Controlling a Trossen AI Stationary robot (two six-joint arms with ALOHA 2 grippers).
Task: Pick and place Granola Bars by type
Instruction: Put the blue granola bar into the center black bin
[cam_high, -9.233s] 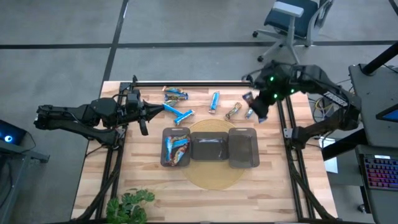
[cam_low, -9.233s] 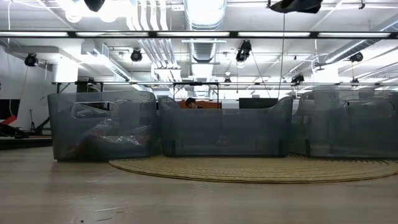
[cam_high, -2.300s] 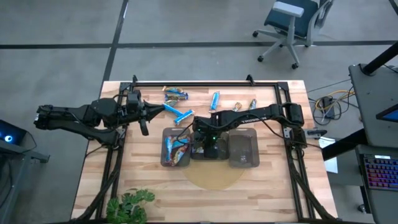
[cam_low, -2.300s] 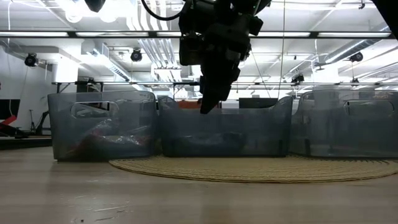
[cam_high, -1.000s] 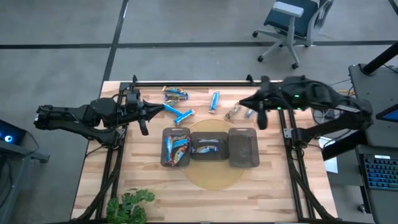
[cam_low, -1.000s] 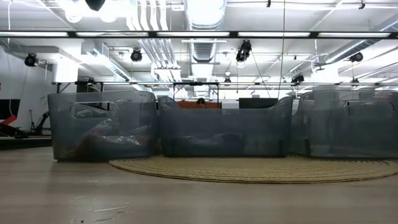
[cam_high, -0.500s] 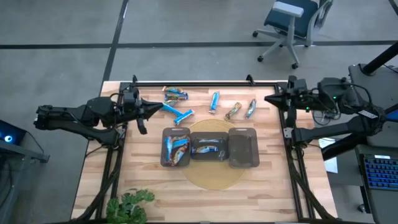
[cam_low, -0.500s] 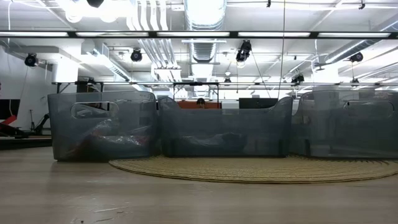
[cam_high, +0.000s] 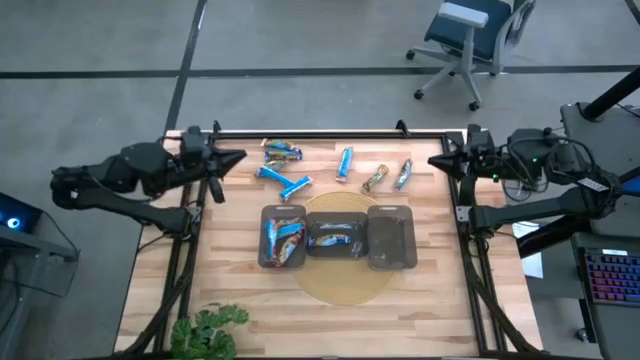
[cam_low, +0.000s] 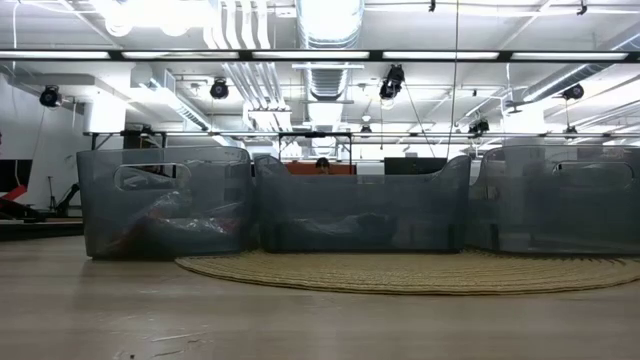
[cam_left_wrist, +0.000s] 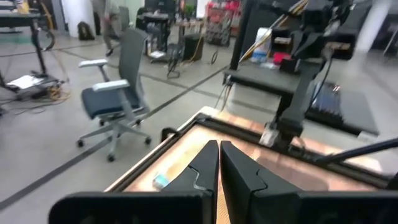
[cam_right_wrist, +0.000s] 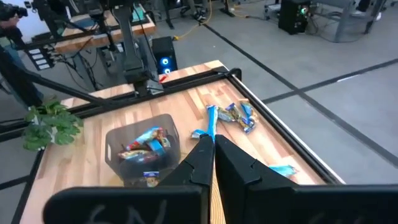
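From above, the granola bars are showing as small shiny wrapped sticks on the wooden counter (cam_high: 240, 300). Two bright blue bars (cam_high: 283, 181) are lying near the far left, a blue-and-brown pair (cam_high: 281, 152) is sitting close to the far edge, one blue bar (cam_high: 345, 163) is lying near the middle, and a gold-brown bar and a blue-and-silver one (cam_high: 388, 177) are lying side by side to its right. Three dark see-through trays are standing in a row on a round mat (cam_high: 345, 285); the left tray (cam_high: 283, 237) is holding a mixed heap of bars, the middle tray (cam_high: 337, 236) is holding a few blue ones, and what is in the right tray (cam_high: 391, 238) is hard to make out. The left tool (cam_high: 237, 156) is hanging by the counter's left edge with its fingers pressed together, holding nothing. The right tool (cam_high: 436, 160) is waiting at the right edge, also squeezed together and holding nothing. A small plant (cam_high: 208, 330) is sitting at the near corner. From counter height, the trays are looking cloudy, and only blurry shapes are showing inside the left one (cam_low: 165, 203). In the left wrist view, the fingers (cam_left_wrist: 239, 176) are touching, and one blue bar (cam_left_wrist: 160, 182) is partly cut off behind them. In the right wrist view, the fingers (cam_right_wrist: 233, 163) are together too, hiding part of a tray (cam_right_wrist: 140, 149) of bars, with loose bars (cam_right_wrist: 236, 116) beyond.
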